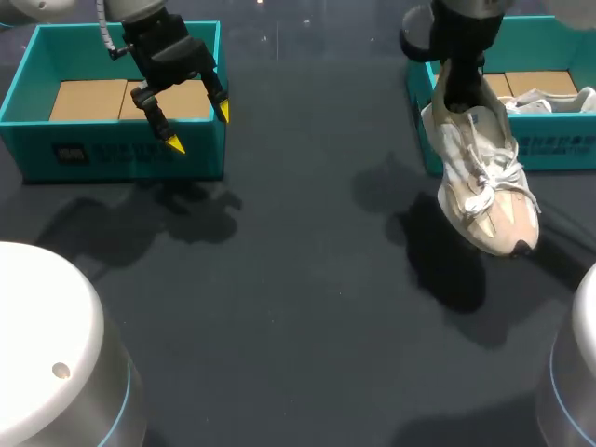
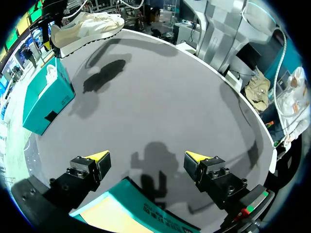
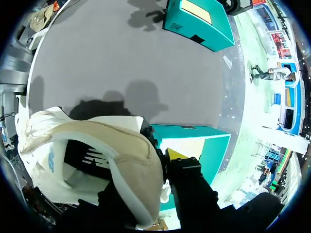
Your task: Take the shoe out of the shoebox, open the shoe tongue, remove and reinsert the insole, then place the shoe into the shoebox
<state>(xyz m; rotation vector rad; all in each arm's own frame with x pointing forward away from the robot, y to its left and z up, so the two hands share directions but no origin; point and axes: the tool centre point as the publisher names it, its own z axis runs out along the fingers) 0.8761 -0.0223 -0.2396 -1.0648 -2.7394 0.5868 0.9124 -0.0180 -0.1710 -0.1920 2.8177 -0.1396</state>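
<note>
Beige sneaker (image 1: 484, 186): up off the table (image 1: 298, 279), toe tipped down and pointing near, laces loose. Its shadow falls on the dark top just to its left.
Right gripper (image 1: 461, 102): it's got the sneaker by the heel, clamped on the heel collar. The wrist view shows one yellow-tipped finger (image 3: 177, 156) outside the heel wall. The other finger is hidden by the shoe.
Sneaker against jaws: the heel sits between them and the rest of the shoe hangs below and nearer than the grip.
Right shoebox (image 1: 559, 149): teal, far right, right behind the sneaker. Something white (image 1: 549, 98) is lying inside, and I can't tell what it is.
Left gripper (image 1: 198, 128): jaws spread wide with nothing between them, hanging over the near right corner of the left shoebox (image 1: 112, 158).
Left shoebox: teal, far left, well apart from the sneaker, with a cardboard liner (image 1: 88, 98) showing on its floor.
</note>
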